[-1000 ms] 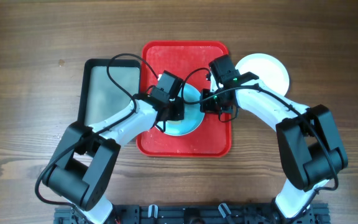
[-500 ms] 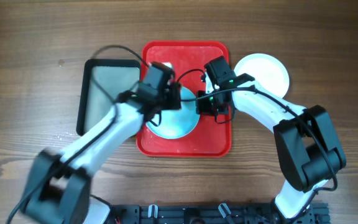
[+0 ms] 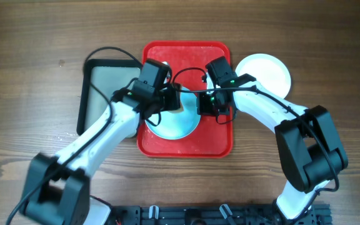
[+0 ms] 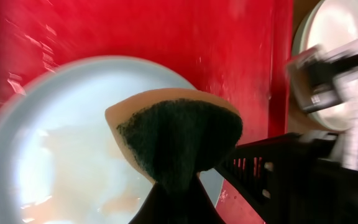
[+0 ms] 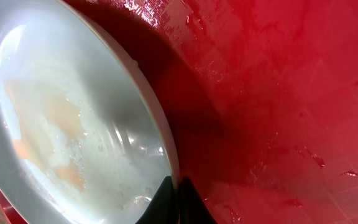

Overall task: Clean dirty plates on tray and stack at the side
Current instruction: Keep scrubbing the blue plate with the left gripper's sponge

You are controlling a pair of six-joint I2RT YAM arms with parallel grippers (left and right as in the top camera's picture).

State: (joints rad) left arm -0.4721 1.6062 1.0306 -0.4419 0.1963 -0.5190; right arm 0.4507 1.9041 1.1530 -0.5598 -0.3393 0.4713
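Note:
A light blue plate (image 3: 175,125) with reddish smears lies on the red tray (image 3: 186,145); it also shows in the left wrist view (image 4: 55,143) and the right wrist view (image 5: 73,118). My left gripper (image 3: 170,103) is shut on a sponge (image 4: 176,134) with a dark green scrub face, held over the plate's far side. My right gripper (image 3: 208,106) is shut on the plate's right rim (image 5: 166,162). A white plate (image 3: 269,72) sits on the table right of the tray; whether another plate lies under it I cannot tell.
A dark grey tray (image 3: 108,87) lies left of the red tray, partly under my left arm. The wooden table (image 3: 30,62) surrounds both trays. The two arms meet over the red tray's middle.
My left arm has moved almost straight up with the sponge. My right gripper has shifted slightly left and kept hold of the rim.

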